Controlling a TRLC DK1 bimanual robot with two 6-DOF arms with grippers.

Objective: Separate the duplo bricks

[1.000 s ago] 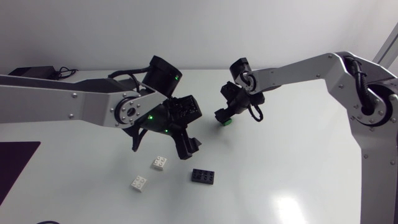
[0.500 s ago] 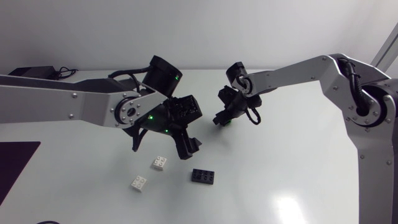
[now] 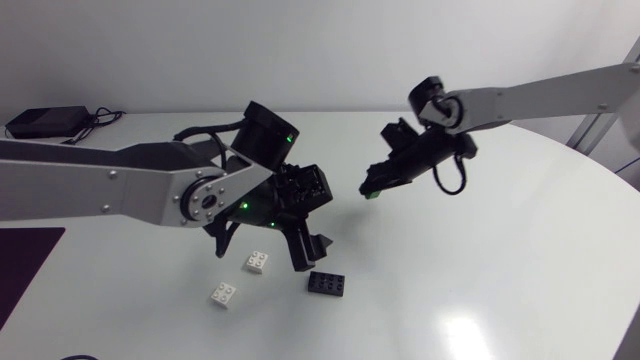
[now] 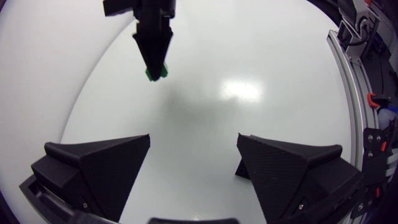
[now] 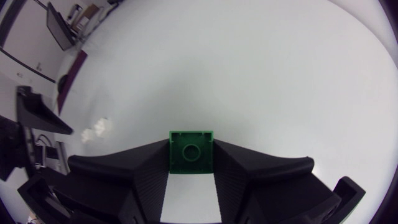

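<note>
My right gripper (image 3: 374,186) is shut on a small green brick (image 3: 371,194) and holds it above the table's middle; the right wrist view shows the green brick (image 5: 191,152) pinched between both fingers. My left gripper (image 3: 262,243) hangs open to the right of two white bricks (image 3: 257,262) (image 3: 224,294), with a black brick (image 3: 326,284) just to its right. In the left wrist view my left gripper (image 4: 194,168) has nothing between its wide-spread fingers, and the right gripper's tip (image 4: 153,46) with the green brick (image 4: 157,74) is ahead of it.
A black power adapter (image 3: 45,120) with its cable lies at the back left. A dark purple mat (image 3: 25,265) covers the left front corner. The table (image 3: 480,270) curves away at the right.
My right gripper has shut on the green brick and risen to the right with it. The left gripper has moved slightly at about the same height.
</note>
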